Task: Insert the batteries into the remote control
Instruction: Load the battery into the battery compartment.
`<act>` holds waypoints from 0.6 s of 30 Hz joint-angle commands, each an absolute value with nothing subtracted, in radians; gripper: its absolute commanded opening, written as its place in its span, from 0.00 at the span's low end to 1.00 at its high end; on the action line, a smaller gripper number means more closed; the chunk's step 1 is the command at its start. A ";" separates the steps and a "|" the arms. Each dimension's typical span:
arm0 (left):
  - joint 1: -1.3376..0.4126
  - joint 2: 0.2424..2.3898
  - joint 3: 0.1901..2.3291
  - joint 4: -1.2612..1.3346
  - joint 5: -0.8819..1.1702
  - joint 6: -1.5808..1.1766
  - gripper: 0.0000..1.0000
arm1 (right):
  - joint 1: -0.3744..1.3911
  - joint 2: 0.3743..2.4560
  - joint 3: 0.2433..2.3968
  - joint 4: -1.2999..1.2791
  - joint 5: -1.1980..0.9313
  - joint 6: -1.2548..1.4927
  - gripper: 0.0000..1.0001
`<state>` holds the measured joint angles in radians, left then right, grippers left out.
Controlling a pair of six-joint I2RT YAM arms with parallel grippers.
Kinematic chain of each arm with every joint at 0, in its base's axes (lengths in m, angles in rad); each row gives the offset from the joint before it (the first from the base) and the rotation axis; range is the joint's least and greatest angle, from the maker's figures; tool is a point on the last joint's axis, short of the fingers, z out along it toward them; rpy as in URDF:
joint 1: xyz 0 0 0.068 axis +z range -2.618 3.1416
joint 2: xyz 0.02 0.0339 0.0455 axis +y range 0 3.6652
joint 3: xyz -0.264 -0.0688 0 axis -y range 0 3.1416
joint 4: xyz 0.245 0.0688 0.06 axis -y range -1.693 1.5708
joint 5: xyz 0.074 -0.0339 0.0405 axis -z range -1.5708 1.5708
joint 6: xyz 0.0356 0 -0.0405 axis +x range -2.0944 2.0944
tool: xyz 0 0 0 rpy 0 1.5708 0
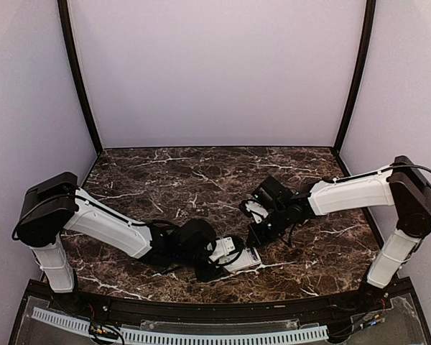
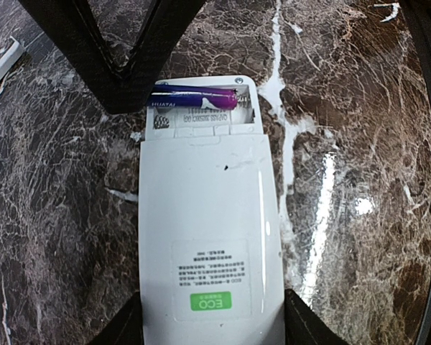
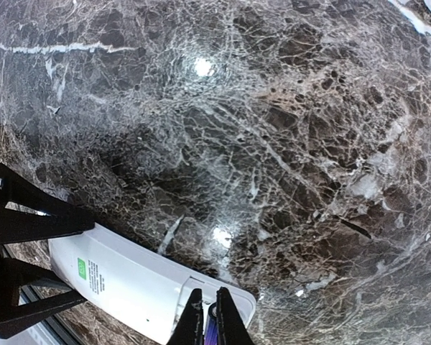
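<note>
The remote control (image 2: 208, 215) lies back-up on the marble, a white handset with a green label, its battery bay uncovered at the far end. My left gripper (image 2: 212, 332) is shut on its near end, one finger on each long side. A blue-purple battery (image 2: 197, 99) lies crosswise in the bay. My right gripper (image 2: 124, 100) comes down from above with its fingers together, tips at the battery's left end. In the right wrist view the gripper (image 3: 208, 305) shows only a thin gap, with the battery (image 3: 211, 332) seen through it over the remote control (image 3: 122, 277). From above, the left gripper (image 1: 226, 260) and right gripper (image 1: 255, 236) meet at the remote control (image 1: 244, 260).
A thin white strip (image 2: 3, 65) lies on the marble left of the remote, apart from it. The black table rim (image 1: 201, 310) runs just in front of the remote on the near side. Pale walls close in the back and both sides.
</note>
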<state>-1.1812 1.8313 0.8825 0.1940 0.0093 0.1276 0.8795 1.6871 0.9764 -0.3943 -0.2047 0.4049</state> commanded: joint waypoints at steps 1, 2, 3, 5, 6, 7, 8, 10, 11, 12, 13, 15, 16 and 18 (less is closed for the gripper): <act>-1.187 1.885 0.854 0.071 -0.024 0.150 0.37 | 0.899 1.696 0.969 -0.422 -0.172 0.396 0.06; -1.187 1.885 0.854 0.071 -0.024 0.150 0.37 | 0.901 1.696 0.968 -0.426 -0.167 0.396 0.06; -1.187 1.886 0.855 0.071 -0.024 0.150 0.37 | 0.902 1.695 0.967 -0.426 -0.167 0.395 0.06; -1.187 1.887 0.856 0.069 -0.024 0.150 0.36 | 0.905 1.694 0.963 -0.428 -0.167 0.396 0.05; -1.188 1.888 0.856 0.069 -0.025 0.150 0.36 | 0.905 1.695 0.961 -0.430 -0.165 0.397 0.05; -1.188 1.889 0.857 0.069 -0.026 0.150 0.36 | 0.906 1.693 0.960 -0.433 -0.164 0.397 0.05; -1.189 1.888 0.857 0.068 -0.027 0.149 0.36 | 0.908 1.693 0.956 -0.435 -0.160 0.397 0.05; -1.189 1.889 0.857 0.069 -0.028 0.149 0.36 | 0.911 1.688 0.949 -0.437 -0.156 0.398 0.05; -1.189 1.890 0.857 0.069 -0.028 0.149 0.36 | 0.912 1.686 0.948 -0.438 -0.156 0.400 0.05; -1.189 1.890 0.857 0.068 -0.028 0.149 0.36 | 0.913 1.684 0.945 -0.439 -0.156 0.400 0.05; -1.189 1.890 0.857 0.068 -0.028 0.148 0.36 | 0.915 1.684 0.943 -0.442 -0.155 0.401 0.05; -1.189 1.891 0.857 0.068 -0.028 0.148 0.36 | 0.921 1.683 0.936 -0.446 -0.150 0.406 0.05; -1.190 1.892 0.858 0.068 -0.030 0.148 0.36 | 0.925 1.683 0.931 -0.448 -0.146 0.409 0.04; -1.189 1.892 0.859 0.067 -0.031 0.149 0.36 | 0.930 1.682 0.923 -0.453 -0.138 0.415 0.04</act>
